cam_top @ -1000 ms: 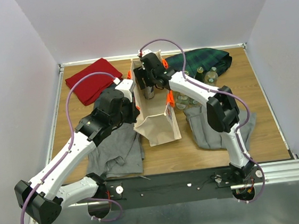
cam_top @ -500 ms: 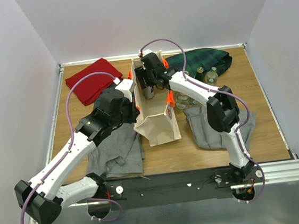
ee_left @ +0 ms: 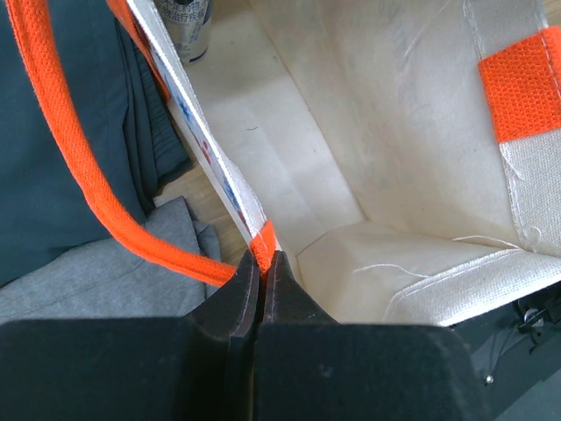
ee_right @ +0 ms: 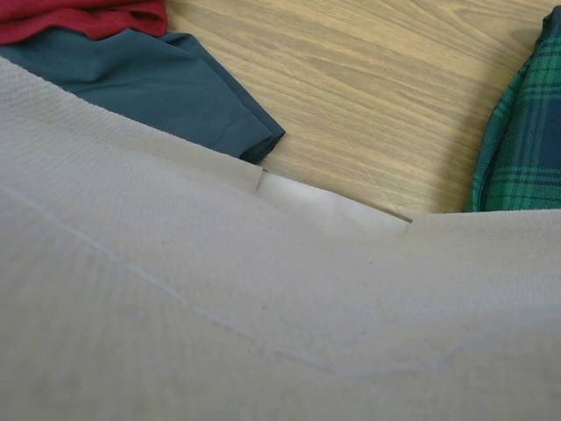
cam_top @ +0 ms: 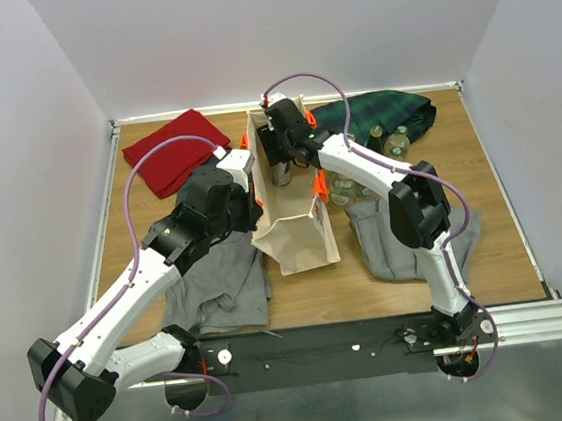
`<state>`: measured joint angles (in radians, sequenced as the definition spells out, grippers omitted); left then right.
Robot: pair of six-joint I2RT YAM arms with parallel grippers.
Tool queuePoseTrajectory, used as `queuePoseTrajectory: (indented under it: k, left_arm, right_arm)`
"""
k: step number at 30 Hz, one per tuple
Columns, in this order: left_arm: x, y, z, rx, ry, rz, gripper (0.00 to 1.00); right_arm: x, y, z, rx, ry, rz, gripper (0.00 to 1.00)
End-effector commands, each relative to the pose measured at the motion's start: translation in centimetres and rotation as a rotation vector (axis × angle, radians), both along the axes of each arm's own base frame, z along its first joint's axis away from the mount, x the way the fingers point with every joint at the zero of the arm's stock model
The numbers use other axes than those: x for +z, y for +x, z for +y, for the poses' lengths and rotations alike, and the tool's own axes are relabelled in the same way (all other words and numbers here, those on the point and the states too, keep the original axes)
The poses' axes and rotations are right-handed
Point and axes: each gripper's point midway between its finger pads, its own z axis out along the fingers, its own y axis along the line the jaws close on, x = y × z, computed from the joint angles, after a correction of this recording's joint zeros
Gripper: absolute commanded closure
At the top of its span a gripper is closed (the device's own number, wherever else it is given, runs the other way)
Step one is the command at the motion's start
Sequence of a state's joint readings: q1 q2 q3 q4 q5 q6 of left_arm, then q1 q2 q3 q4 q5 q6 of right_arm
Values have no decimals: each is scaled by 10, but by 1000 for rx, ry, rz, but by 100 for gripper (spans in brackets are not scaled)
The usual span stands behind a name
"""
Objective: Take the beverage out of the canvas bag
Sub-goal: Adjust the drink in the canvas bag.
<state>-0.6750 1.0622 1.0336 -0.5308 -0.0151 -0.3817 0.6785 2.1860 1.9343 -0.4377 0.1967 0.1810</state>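
Note:
The beige canvas bag stands open in the middle of the table, with orange handles. My left gripper is shut on the bag's left rim, where the orange handle strap is sewn on, and it shows at that rim from above. The beverage, a silver can with dark print, stands on the bag's floor at the far end. My right gripper reaches down into the bag right at the can. Its fingers are hidden, and the right wrist view shows mostly canvas.
A red cloth lies at the back left and a green plaid cloth at the back right. Clear bottles stand right of the bag. Grey garments lie on both sides. A dark teal cloth lies left of the bag.

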Motion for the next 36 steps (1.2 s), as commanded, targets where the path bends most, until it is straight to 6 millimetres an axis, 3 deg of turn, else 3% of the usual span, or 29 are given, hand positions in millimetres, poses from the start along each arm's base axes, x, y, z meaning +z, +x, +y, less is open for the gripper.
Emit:
queuePoseTrajectory:
  k: [1,5,6,12,20,24,36]
  left_arm:
    - [4,-1,-1,-14,-15,-17,100]
    - [3,-1,-2,-13,-16,-16,100]
    - [3,-1,-2,-13,-16,-16,100]
    - [4,0,-2,-15,-17,-19,100]
    - [2,-2,-10,-58,-19,4,100]
    - [4,-3,-11,-63,-30,1,100]
    - [-1,-8,-15,-96,-26,22,100]
  right_arm:
    - [-47,-23,-2,50,-61,149,65]
    - [-49,-23,-3,54,-66,154,96]
    - [-47,-24,-1,57,-66,153,99]
    - [-29,-23,0,61,-45,126,99]
    - [39,-23,0,85,26,16,99]
    - [61,-25,-2,81,54,-24,99]
    - [85,-28,-4,80,97,-76,99]
